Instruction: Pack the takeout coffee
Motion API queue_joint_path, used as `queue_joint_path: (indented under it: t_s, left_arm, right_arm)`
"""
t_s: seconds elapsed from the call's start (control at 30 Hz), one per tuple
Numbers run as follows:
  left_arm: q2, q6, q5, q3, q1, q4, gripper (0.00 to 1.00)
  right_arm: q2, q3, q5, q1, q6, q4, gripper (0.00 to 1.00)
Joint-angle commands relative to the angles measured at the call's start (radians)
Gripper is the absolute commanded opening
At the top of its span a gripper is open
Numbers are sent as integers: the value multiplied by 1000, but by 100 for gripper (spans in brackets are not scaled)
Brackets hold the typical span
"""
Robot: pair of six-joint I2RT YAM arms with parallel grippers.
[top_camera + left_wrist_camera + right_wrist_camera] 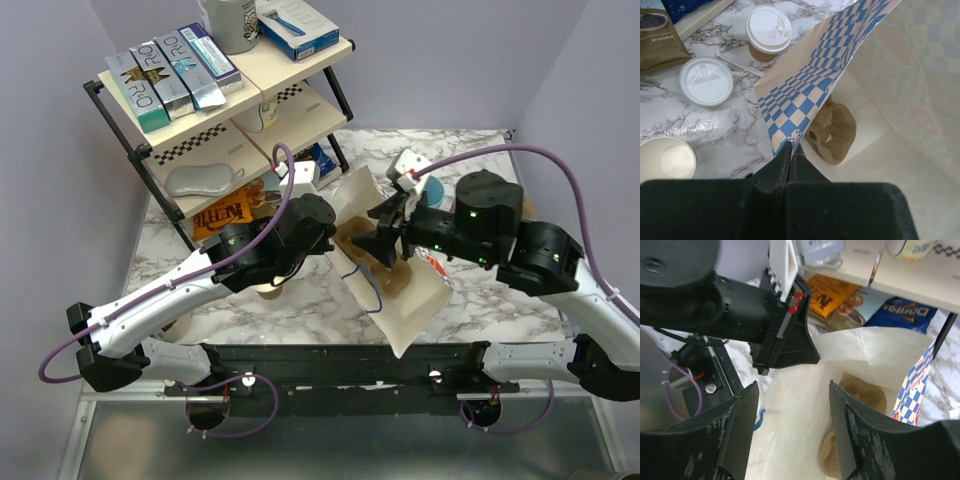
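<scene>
While the left gripper [791, 148] pinches the checkered paper bag [805, 85] by its rim and the right gripper [792, 390] gapes empty over it, the takeout coffee [768, 31], tan and white-lidded, stands on the marble table [735, 132] outside the bag.

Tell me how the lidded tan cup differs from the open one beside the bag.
The takeout coffee wears a white lid; the lidless cup is open, showing its pale inside. The takeout coffee shows whole near the top of the left wrist view; the lidless cup is cut off at the lower left edge. Both stand upright on the marble table, outside the bag.
</scene>
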Motion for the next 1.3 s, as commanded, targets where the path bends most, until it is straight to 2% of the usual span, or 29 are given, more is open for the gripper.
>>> queue_joint_path:
  t_s: [0.0, 0.27, 0.63, 0.7, 0.73, 0.83, 0.9, 1.0, 1.03, 1.17, 1.27]
  left_arm:
    - [-12, -13, -20, -9, 5, 15, 0]
    - [-26, 5, 0, -41, 6, 19, 0]
    - [-52, 37, 53, -84, 6, 49, 0]
    - [-40, 33, 52, -66, 5, 32, 0]
    - [-33, 31, 49, -58, 5, 23, 0]
    - [5, 1, 67, 5, 11, -55, 0]
    - [45, -30, 113, 87, 43, -156, 0]
    - [75, -29, 276, 163, 103, -241, 0]
    - [83, -13, 355, 177, 124, -261, 0]
    - [151, 59, 525, 281, 226, -370, 0]
    - [207, 132, 574, 359, 256, -410, 0]
  right_arm:
    - [39, -32, 58, 6, -5, -79, 66]
    - [115, -98, 372, 5, 67, -173, 66]
    - [50, -306, 351, 5, 70, -72, 67]
    - [20, -296, 365, 5, 69, -52, 72]
    - [1, -293, 355, 3, 58, -8, 79]
    - [-96, -292, 270, 5, 11, 84, 86]
    - [-141, -270, 199, 5, -3, 112, 88]
    - [-171, -232, 164, 5, 9, 126, 91]
    - [-178, -226, 173, 3, 18, 138, 93]
    - [-201, -198, 181, 5, 89, 152, 93]
    - [-233, -212, 184, 5, 113, 184, 95]
